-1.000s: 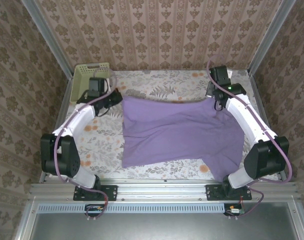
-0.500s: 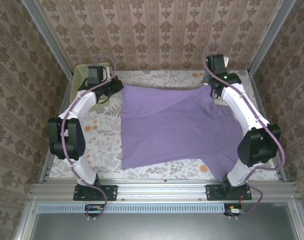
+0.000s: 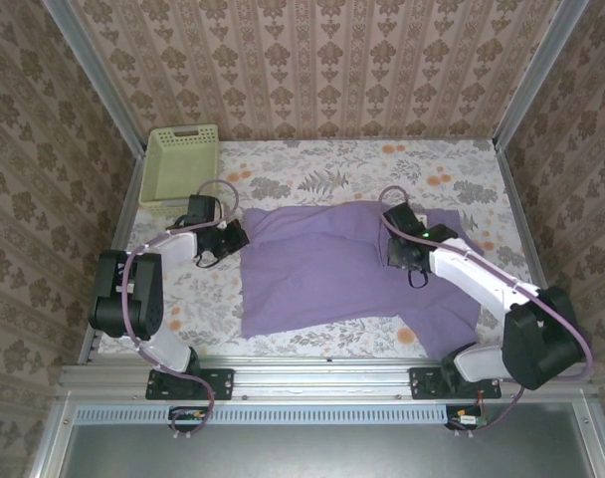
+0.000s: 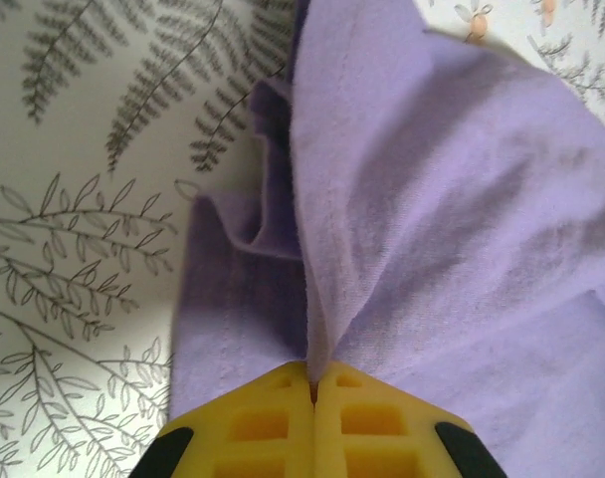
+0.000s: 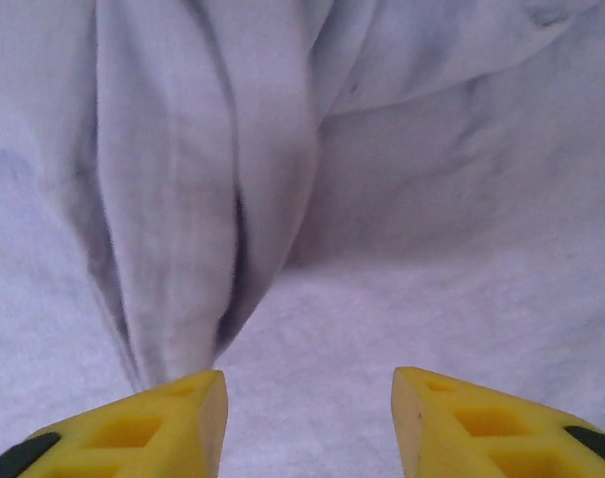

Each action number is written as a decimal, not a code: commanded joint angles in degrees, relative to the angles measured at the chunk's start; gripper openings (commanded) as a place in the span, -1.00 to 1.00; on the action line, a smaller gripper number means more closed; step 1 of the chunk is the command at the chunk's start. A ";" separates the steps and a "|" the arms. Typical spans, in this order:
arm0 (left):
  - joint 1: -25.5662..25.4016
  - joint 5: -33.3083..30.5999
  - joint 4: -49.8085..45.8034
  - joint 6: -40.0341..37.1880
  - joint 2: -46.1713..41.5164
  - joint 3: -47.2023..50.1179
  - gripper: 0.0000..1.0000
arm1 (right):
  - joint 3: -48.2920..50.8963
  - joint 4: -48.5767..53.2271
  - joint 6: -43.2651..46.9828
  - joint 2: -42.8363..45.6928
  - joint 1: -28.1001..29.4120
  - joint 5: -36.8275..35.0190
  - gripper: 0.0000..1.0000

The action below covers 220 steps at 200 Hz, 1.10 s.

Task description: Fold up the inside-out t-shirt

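While the t-shirt [image 3: 332,274] lies spread on the flowered table [image 3: 322,164], the left gripper [image 4: 312,383] pinches its far-left edge between closed fingers. The right gripper [image 5: 307,398] hovers half-open over bunched fabric right of centre, holding nothing.

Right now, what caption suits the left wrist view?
Left gripper shut on a fold of the lavender t-shirt, over the leaf-printed table.

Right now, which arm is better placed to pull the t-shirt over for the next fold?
Left, probably. The left end effector is shut on the t-shirt at its edge; the right end effector hangs open over the cloth, gripping nothing.
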<state>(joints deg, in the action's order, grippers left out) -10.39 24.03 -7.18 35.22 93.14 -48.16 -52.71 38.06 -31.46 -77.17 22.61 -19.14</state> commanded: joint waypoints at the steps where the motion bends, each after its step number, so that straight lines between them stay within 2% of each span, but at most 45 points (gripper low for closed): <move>1: -0.30 -0.32 3.53 1.14 -2.20 0.57 -1.00 | -5.02 -0.38 3.10 1.68 -5.66 1.19 0.00; 12: -0.56 -0.52 3.49 1.17 -2.51 0.42 -1.00 | -7.69 -1.40 4.24 0.03 -9.36 3.56 0.00; 24: -0.86 -0.79 3.27 1.16 -2.86 0.21 -1.00 | -11.29 -1.90 5.55 -3.01 -10.83 4.72 0.00; 69: -1.69 -1.00 2.43 0.89 -3.12 -0.87 -1.00 | -24.35 -1.13 8.91 -16.98 -10.31 7.42 0.06; 100: -1.82 -1.00 1.65 0.76 -3.05 -1.63 -1.00 | -31.06 0.71 10.43 -23.69 -9.14 8.54 0.01; 166: -2.26 -1.11 1.48 0.64 -2.36 -1.92 -1.00 | -35.44 3.76 9.38 -30.34 -8.64 8.66 -0.01; 196: -2.25 -1.47 1.12 0.64 -2.44 -2.10 -1.00 | -34.67 5.17 9.10 -30.91 -8.64 6.97 -0.27; 220: -2.29 -1.79 0.44 0.31 -2.39 -2.59 -1.00 | -33.22 5.68 8.77 -29.00 -8.64 5.97 -0.30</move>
<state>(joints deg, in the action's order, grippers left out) -12.40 23.07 -5.45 35.59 91.37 -48.84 -86.89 41.06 -22.55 -107.83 13.58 -11.35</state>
